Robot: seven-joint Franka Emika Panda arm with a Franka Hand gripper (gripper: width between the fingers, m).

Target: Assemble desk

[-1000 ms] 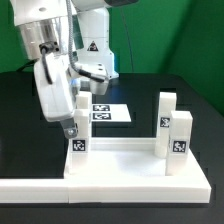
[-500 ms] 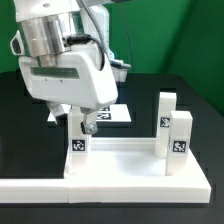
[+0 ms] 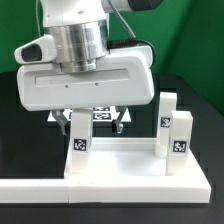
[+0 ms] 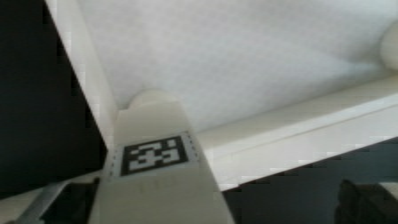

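Observation:
The white desk top [image 3: 130,165] lies upside down with tagged legs standing up from its corners. Two legs [image 3: 178,135] stand at the exterior view's right. One leg [image 3: 78,143] stands at the near left, and the hand hides any other left leg. My gripper [image 3: 93,123] hangs broadside just above and behind that left leg, open, with one finger [image 3: 67,123] on each side of it. In the wrist view the tagged leg [image 4: 160,165] stands between my dark fingers [image 4: 57,205], nearer one of them, with the desk top's rim [image 4: 285,130] beyond. My gripper [image 4: 214,208] holds nothing.
The marker board [image 3: 102,114] lies on the black table behind the desk, partly hidden by my hand. A long white border bar [image 3: 100,197] runs along the front edge of the scene. The arm's large white body fills the upper middle of the exterior view.
My hand has turned about its vertical axis from edge-on to broadside to the camera and shifted slightly right. The desk and its legs have not moved.

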